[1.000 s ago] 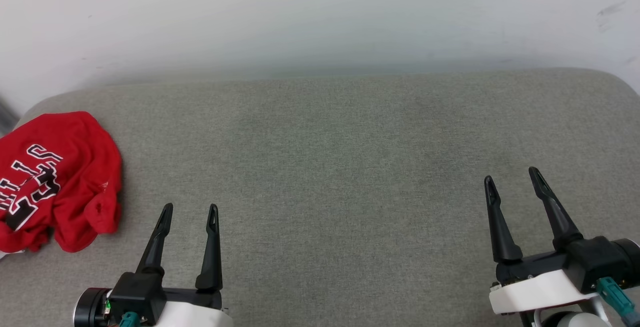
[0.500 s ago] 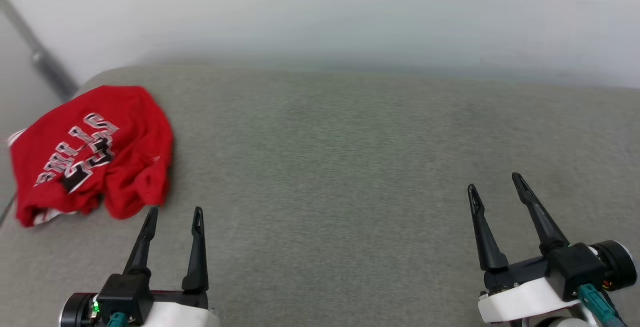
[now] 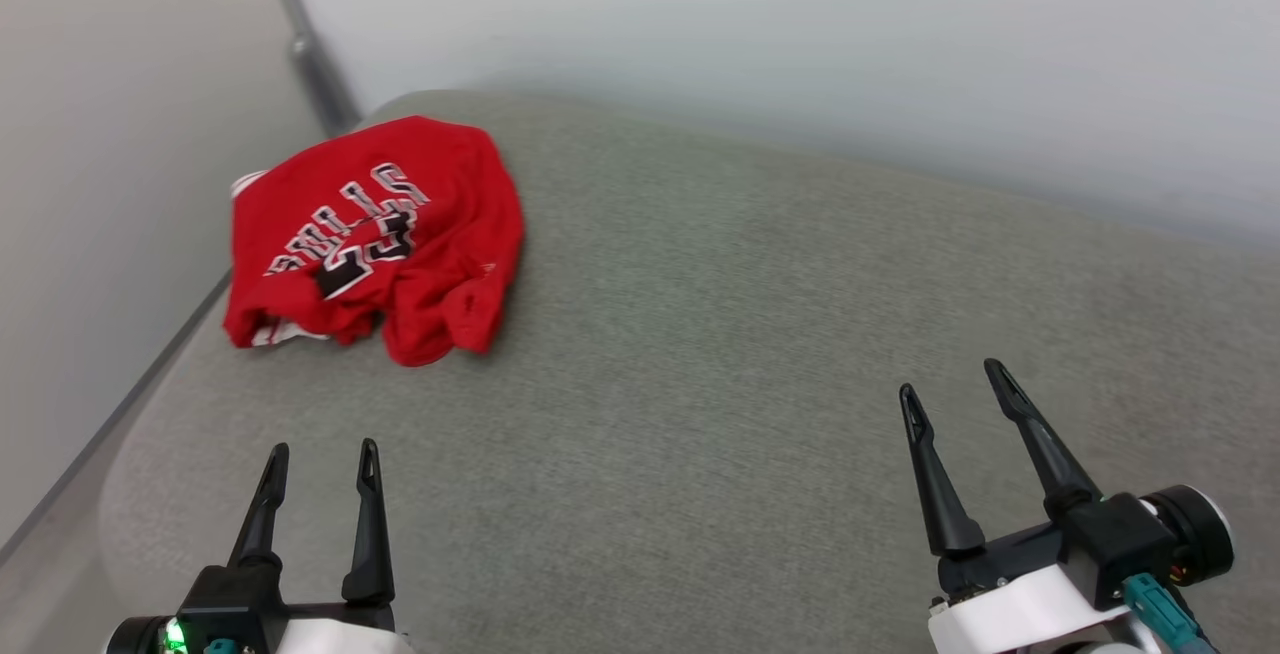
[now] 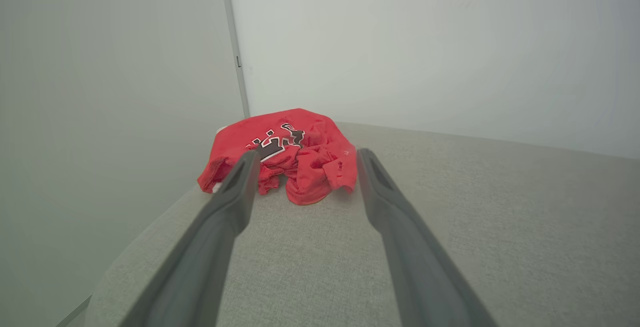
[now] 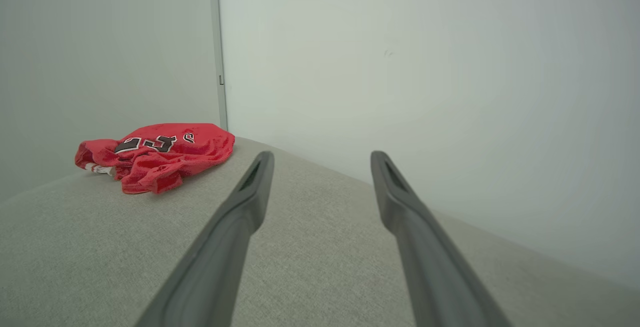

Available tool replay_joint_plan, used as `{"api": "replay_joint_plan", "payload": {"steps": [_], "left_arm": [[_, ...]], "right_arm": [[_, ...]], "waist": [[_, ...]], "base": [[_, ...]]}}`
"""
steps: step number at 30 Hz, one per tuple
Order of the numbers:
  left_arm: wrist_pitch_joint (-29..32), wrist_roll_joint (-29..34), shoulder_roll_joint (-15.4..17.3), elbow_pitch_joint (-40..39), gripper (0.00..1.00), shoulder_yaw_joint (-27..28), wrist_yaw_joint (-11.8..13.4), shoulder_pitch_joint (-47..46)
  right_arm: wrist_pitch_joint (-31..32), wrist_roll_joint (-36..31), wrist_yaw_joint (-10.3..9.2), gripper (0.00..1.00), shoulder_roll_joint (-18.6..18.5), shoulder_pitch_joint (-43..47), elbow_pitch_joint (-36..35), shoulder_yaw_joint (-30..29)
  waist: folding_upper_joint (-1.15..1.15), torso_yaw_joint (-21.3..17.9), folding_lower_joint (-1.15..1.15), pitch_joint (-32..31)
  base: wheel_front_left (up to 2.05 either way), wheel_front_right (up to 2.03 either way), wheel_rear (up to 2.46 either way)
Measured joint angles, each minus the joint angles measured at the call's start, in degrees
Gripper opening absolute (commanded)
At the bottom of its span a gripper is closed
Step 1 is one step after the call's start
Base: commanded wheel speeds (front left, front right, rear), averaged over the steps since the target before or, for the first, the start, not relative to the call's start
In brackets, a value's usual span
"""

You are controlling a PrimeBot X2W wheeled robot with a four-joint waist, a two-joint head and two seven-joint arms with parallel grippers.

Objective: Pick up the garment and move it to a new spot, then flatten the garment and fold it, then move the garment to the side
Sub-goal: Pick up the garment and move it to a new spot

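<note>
Because the garment lies far-left, nearer arm: the left gripper [image 3: 323, 449]; the right gripper [image 3: 950, 377] is well apart from it, across the surface.
Garment: red jersey [image 3: 375, 234], a crumpled heap at the far-left corner of the grey fabric surface [image 3: 700, 354], close to its left edge and near the wall corner with the grey vertical strip [image 3: 300, 44].
Direction from left gripper: ahead and slightly to the right in the head view. In the left wrist view the heap [image 4: 310, 167] sits dead ahead, framed between the left gripper [image 4: 306, 153] fingers, not touched.
Direction from right gripper: ahead and far off to the left; the right wrist view has the garment [image 5: 155, 157] to the left of the right gripper [image 5: 322, 154] fingers.
Long axis: weak, it is a bunched lump. It is a bit longer along the lettering, which runs diagonally from near-left to far-right in the head view.
Left gripper state: fingers spread wide, empty, held well above the surface near the front edge.
Right gripper state: fingers spread wide, empty.
Stage (judgement): pick-up not begun; a straight forward reach by the left arm looks like the way in.
Change vs earlier: the whole head view has swung left, so the camera turned. The garment was cut off at the left border and is now fully in frame, same crumple, seemingly not moved. Both grippers are as wide as before.
</note>
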Motion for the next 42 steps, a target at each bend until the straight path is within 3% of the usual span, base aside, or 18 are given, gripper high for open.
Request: {"api": "replay_joint_plan", "payload": {"steps": [12, 26, 30, 32, 37, 42], "left_arm": [[0.00, 0.79, -0.01, -0.18, 1.00, 0.67, -0.22, 0.36], [0.00, -0.10, -0.01, 0.87, 1.00, 3.14, -1.98, -0.66], [0.00, -2.41, 0.71, 3.45, 1.00, 4.88, -3.93, -4.35], [0.00, -3.96, 2.54, 5.03, 1.00, 5.35, -4.57, -7.29], [0.87, -9.01, 11.25, 13.90, 1.00, 1.54, -5.06, -15.67], [13.90, -23.61, 21.16, 20.35, 1.00, -3.67, -5.12, -26.89]], "right_arm": [[0.01, 0.41, 0.00, 1.00, 0.00, -0.02, 0.33, 1.16], [0.01, -0.93, 0.00, 1.00, 0.00, -1.04, -0.25, 1.85], [0.01, -3.52, 0.00, 1.00, 0.01, -2.70, -0.73, 2.25], [0.01, -4.74, 0.00, 1.00, 0.02, -3.58, -1.09, 2.25], [0.01, -6.90, 0.00, 1.00, -1.37, -5.22, -2.27, 2.50], [0.00, -7.82, 0.00, 1.00, -3.38, -7.19, -4.03, 2.97]], "waist": [[0.00, 5.62, 0.00, -0.31], [0.00, 4.13, 0.00, 2.18], [0.00, 2.89, 0.00, 4.90], [0.00, 2.19, 0.00, 6.65], [0.00, 0.38, 0.01, 11.73], [0.00, -1.53, 0.01, 17.10]], "base": [[0.00, 0.00, 0.00], [0.00, 0.00, 0.00], [0.00, 0.00, 0.00], [0.00, 0.00, 0.00], [0.00, 0.00, 0.00], [0.00, 0.00, 0.00]]}}
